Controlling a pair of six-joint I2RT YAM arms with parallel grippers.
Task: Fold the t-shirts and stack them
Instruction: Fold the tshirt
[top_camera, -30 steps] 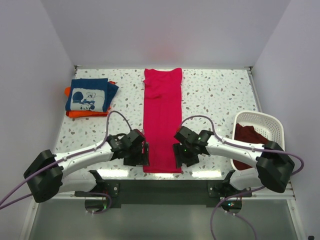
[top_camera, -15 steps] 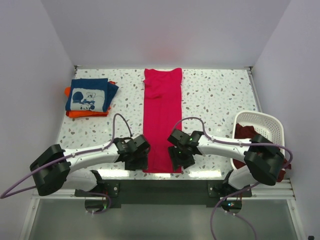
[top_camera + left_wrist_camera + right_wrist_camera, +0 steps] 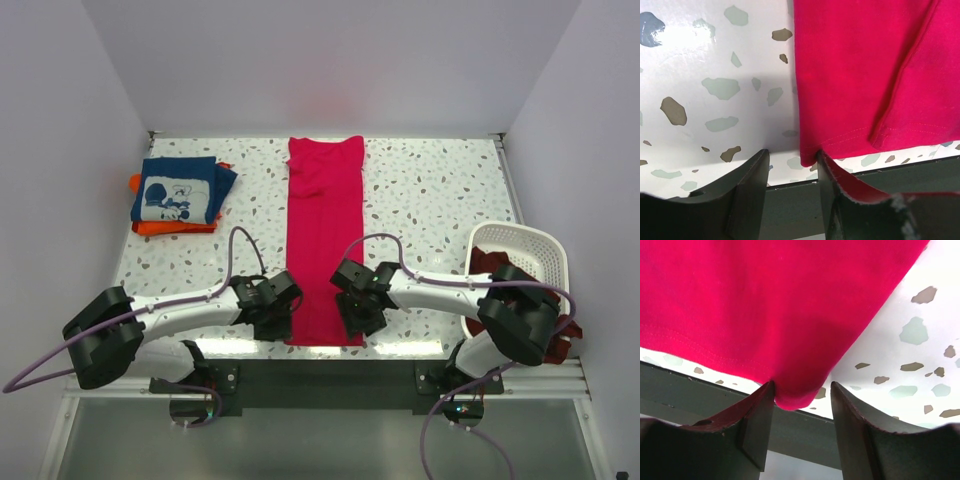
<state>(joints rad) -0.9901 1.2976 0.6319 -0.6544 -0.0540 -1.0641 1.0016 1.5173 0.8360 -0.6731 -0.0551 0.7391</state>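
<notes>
Status: the crimson-pink t-shirt [image 3: 322, 240] is folded into a long strip, lying flat down the middle of the speckled table [image 3: 430, 190] with its hem at the near edge. At the near-left hem corner the left gripper [image 3: 790, 160] has its jaws apart, the corner against one finger, nothing pinched. At the near-right corner the right gripper [image 3: 802, 390] also has its jaws apart; the corner bulges between them, touching one finger only, not clamped. Far left: the navy t-shirt [image 3: 178, 190] folded on top of the orange t-shirt [image 3: 170, 228]. Right edge: the maroon t-shirts [image 3: 495, 270] in the white laundry basket [image 3: 530, 245].
</notes>
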